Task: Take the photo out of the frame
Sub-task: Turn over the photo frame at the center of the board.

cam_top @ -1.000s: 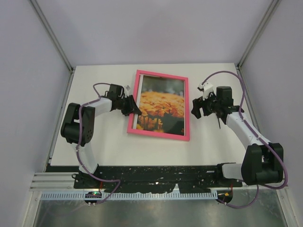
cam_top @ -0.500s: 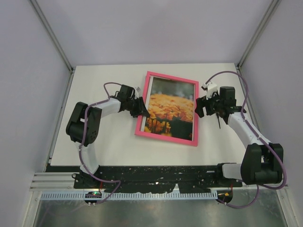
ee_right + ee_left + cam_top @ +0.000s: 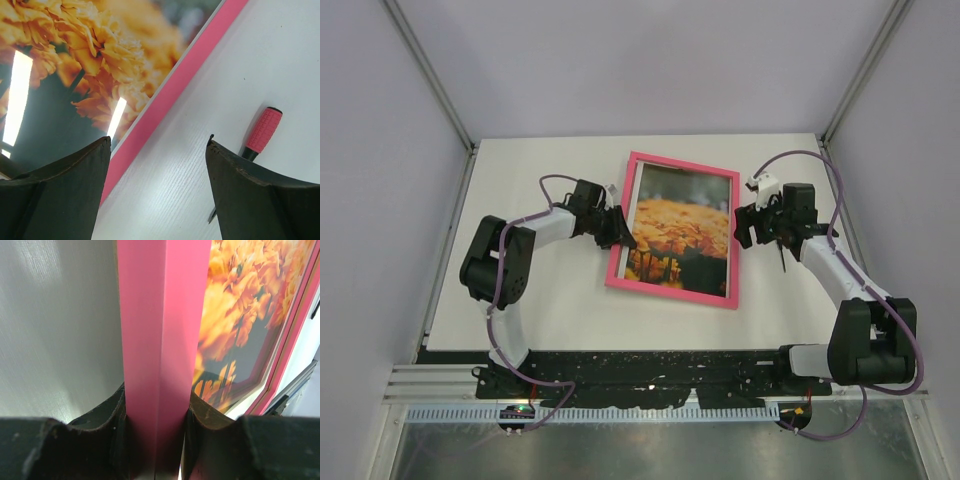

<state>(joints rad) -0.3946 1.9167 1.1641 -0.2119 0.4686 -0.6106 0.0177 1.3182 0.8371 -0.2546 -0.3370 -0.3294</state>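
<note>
On the white desk (image 3: 550,300), listed from left to right.

Item 1: left pincer (image 3: 617,228). It reaches in from the left at the end of a bent white arm. Its two dark fingers (image 3: 100,417) are clamped on the left rail of the frame, about midway along that rail. The wrist view shows the pink rail filling the gap, with a finger pressed to each face.

Item 2: the frame (image 3: 670,290). It is a thin bright-pink rectangle at mid-desk, between the two arms and turned slightly askew to the desk edges. Whether its gripped side is raised off the surface cannot be told.

Item 3: the photo (image 3: 682,235). It sits inside the frame, face up, with orange-yellow flowers below and a dark blurred band at the far end. Strips of lamp glare lie across it.

Item 4: right pincer (image 3: 748,225). It is just beside the frame's right rail. Its fingers stand wide apart and hold nothing, and the pink rail and bare desk show in the gap.

Item 5: small tool (image 3: 263,129). It has a ribbed pink grip and a dark shaft, and lies on the desk to the right of the frame, near the right pincer.
</note>
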